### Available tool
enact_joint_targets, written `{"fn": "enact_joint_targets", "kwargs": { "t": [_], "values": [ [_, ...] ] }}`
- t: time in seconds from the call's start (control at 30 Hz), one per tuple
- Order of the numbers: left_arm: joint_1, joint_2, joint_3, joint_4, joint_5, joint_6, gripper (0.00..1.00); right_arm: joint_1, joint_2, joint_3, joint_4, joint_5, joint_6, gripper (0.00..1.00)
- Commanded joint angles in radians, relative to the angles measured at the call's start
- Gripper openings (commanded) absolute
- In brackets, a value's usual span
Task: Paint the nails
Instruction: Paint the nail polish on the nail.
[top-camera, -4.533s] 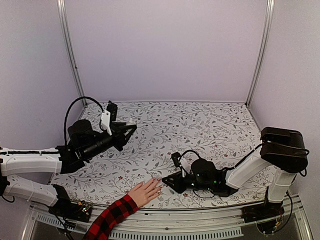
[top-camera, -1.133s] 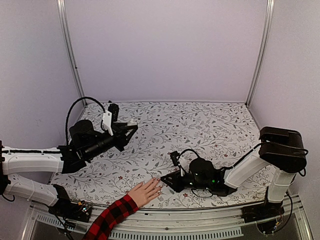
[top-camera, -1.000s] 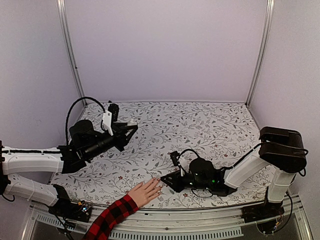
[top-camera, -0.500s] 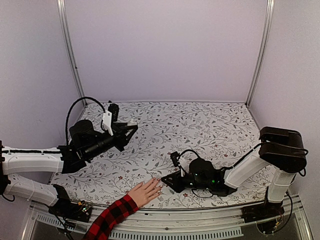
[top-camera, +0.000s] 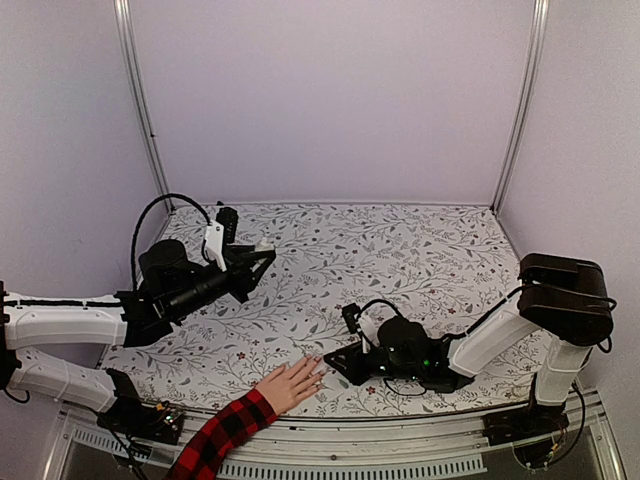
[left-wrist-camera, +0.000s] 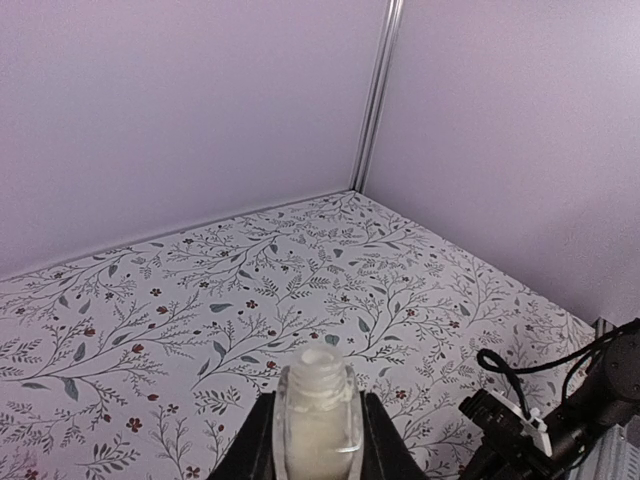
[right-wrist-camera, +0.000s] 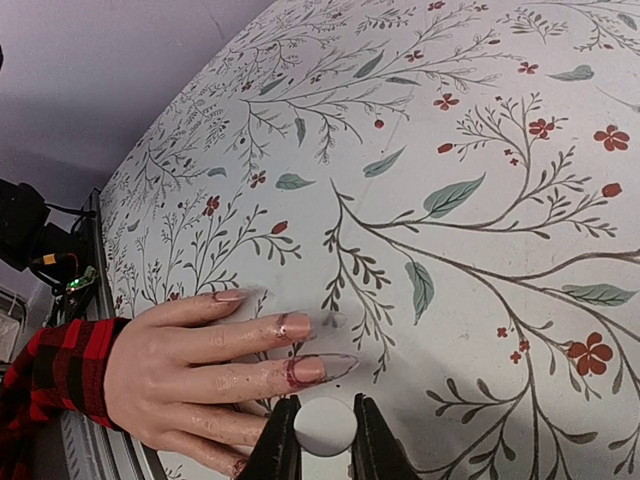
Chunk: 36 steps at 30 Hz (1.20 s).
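Observation:
A light-skinned hand (top-camera: 290, 385) in a red-and-black plaid sleeve (top-camera: 225, 430) lies flat at the table's front edge. In the right wrist view its long pale glossy nails (right-wrist-camera: 322, 369) point right, with reddish smears on the skin around them. My right gripper (right-wrist-camera: 326, 410) is shut on a round white cap (right-wrist-camera: 324, 428), just below the nearest nail tip; whatever hangs under the cap is hidden. In the top view it (top-camera: 332, 364) sits right beside the fingertips. My left gripper (left-wrist-camera: 318, 400) is shut on an open clear bottle (left-wrist-camera: 318, 375) and holds it upright above the table's left side (top-camera: 255, 262).
The floral-patterned table (top-camera: 400, 250) is walled by pale lilac panels with metal corner posts (top-camera: 520, 100). My right arm's black wrist and cable (left-wrist-camera: 520, 430) show at the lower right of the left wrist view. Cables hang at the front edge (top-camera: 150, 418).
My right gripper has shifted very slightly to the right beside the fingertips. The hand and my left arm with the bottle have stayed put.

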Motion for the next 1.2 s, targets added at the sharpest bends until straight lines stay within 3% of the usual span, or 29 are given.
{"fn": "enact_joint_targets", "kwargs": {
  "t": [0.0,1.17],
  "values": [
    [-0.005,0.005,-0.002,0.042,0.005,0.008,0.0,0.005,-0.013,-0.003,-0.019,0.031,0.016,0.0],
    [-0.004,0.013,0.004,0.047,0.009,0.012,0.0,0.001,-0.025,-0.008,-0.041,0.052,0.014,0.0]
  ]
}}
